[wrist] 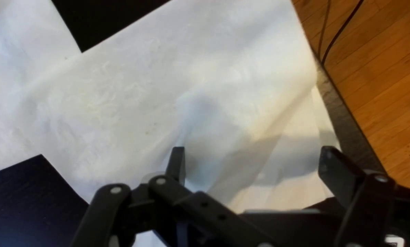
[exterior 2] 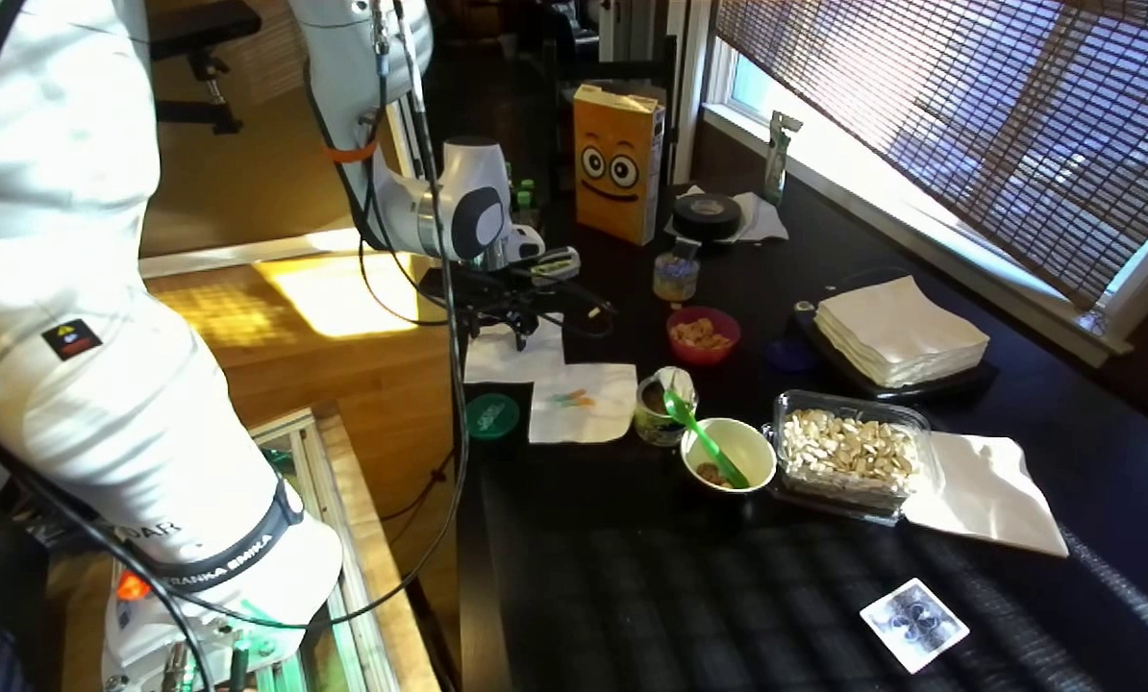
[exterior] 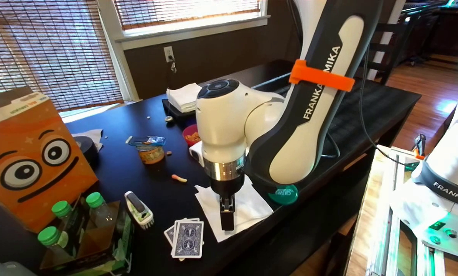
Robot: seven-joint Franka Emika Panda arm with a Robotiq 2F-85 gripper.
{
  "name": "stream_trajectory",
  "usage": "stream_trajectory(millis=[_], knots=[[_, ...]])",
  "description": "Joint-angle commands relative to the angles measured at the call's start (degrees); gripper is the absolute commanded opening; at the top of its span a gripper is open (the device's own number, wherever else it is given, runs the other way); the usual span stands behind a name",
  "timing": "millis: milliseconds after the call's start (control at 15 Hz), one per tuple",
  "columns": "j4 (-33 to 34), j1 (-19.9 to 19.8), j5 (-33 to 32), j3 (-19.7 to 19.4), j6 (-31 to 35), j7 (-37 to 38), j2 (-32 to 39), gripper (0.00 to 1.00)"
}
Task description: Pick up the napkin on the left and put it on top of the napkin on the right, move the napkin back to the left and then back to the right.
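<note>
My tool (wrist: 253, 154) points down with its fingers (wrist: 337, 175) spread far apart, nothing gripped between them. Under it a white napkin (wrist: 191, 85) lies creased near the edge of the counter (exterior 2: 612, 577); whether my fingertips touch it, I can't tell. In an exterior view its corner overlaps that of a further napkin (exterior 2: 593, 423), on which small orange and green strips (exterior 2: 574, 397) rest; which napkin is uppermost at the join, I can't tell. A round green lid (exterior 2: 493, 416) sits just beside these 2. Near the further napkin stand an opened cup (exterior 2: 653, 430) and a white bowl (exterior 2: 755, 452) with a green spoon (exterior 2: 710, 448) leaning in it; a red bowl (exterior 2: 704, 358) stands a little past the cup. Playing cards (exterior: 188, 239) lie loosely piled just beside the napkin under my tool, and an orange box (exterior: 37, 165) stands well apart from it.
</note>
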Motion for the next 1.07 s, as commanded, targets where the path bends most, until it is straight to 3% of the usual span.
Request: stream_trajectory(millis=[0,67,267,400,667,1000], knots=[[1.88,0.9,-0.98,-0.65,0.48,1.01,2.4,1.0],[1.99,0.94,-0.96,-0.69,0.47,0.99,2.65,1.0],[2.4,0.91,-0.87,-0.64,0.41,0.76,3.07,0.66],[2.62,0.91,-0.91,-0.66,0.37,0.72,2.95,0.51],[1.95,1.05,-1.24,-1.34,0.03,1.23,1.5,0.43],[-0.19,1.56,-2.54,-4.32,-1.61,2.87,-2.99,0.43]])
